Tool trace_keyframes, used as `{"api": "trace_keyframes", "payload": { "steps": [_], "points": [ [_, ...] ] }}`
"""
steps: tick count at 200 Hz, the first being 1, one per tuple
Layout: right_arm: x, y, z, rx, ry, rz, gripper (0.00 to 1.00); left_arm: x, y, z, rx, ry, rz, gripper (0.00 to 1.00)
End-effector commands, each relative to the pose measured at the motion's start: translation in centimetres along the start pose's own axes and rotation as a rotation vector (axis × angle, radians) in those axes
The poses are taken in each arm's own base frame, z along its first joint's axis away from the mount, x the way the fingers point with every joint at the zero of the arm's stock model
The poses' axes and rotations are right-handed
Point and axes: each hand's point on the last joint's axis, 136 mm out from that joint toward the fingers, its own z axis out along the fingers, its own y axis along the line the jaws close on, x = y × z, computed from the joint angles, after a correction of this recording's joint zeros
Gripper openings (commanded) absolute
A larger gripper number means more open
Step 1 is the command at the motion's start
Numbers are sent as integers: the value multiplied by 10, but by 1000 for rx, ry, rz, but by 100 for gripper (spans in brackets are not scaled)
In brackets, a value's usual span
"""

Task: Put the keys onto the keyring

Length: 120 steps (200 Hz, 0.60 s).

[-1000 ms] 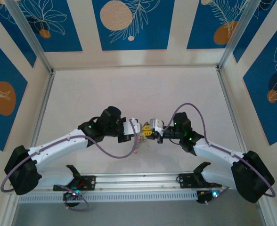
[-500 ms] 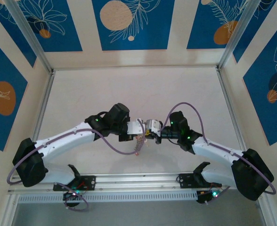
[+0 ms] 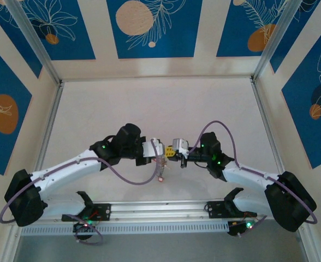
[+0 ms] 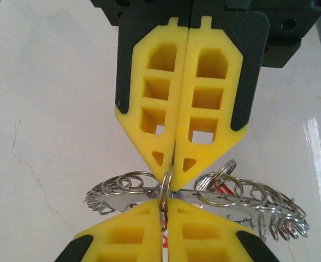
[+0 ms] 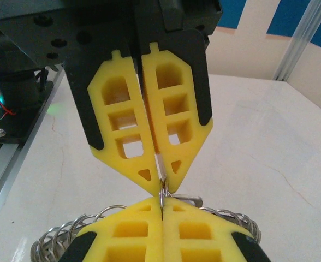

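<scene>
Top external view: my left claw [image 3: 160,150] and right claw [image 3: 173,152] meet tip to tip over the bench [image 3: 149,103], nearer its near edge than its far wall [image 3: 155,65], with the keyring [image 4: 242,199] clamped between them. In the left wrist view both claws are closed, and each pinches small wire rings at the keyring's flat band from an opposite side at nearly the same spot. The keyring is seen almost edge-on. Its long axis runs left to right across that view, crosswise to both sets of fingers, and small wire loops line its outer edge. One of the keys [image 3: 160,176], red-tagged, dangles below the left claw. The near rail [image 3: 160,210] lies just behind the arms. Open bench surface extends from the claws to the far wall, and both side rails [image 3: 48,125] are overlapped by the elbows in the top view. Compared with half a second earlier, my left arm has drawn back to the left, its base link now lower and closer to the left rail. The claws' meeting point and the dangling key sit almost where they were.
</scene>
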Motion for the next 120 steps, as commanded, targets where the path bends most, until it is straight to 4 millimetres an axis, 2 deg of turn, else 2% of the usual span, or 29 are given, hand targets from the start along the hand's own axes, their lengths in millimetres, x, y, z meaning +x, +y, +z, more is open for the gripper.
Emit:
{"api": "trace_keyframes", "payload": {
  "steps": [1,28,44,70,120],
  "points": [
    [-27,4,-4,-28,-113,-46,0,-14,9,-7,-37,-102,-23,7],
    [-28,4,-4,-31,-111,-45,0,-18,7,-8,-26,-132,-21,0],
    [-19,2,-2,-29,-44,-42,0,-17,6,-7,-15,-116,-18,0],
    [-3,1,2,-19,74,-54,17,-11,11,-5,-9,-40,-34,0],
    [3,-2,12,-30,130,-27,20,-13,9,2,43,35,-43,0]
  ]
}}
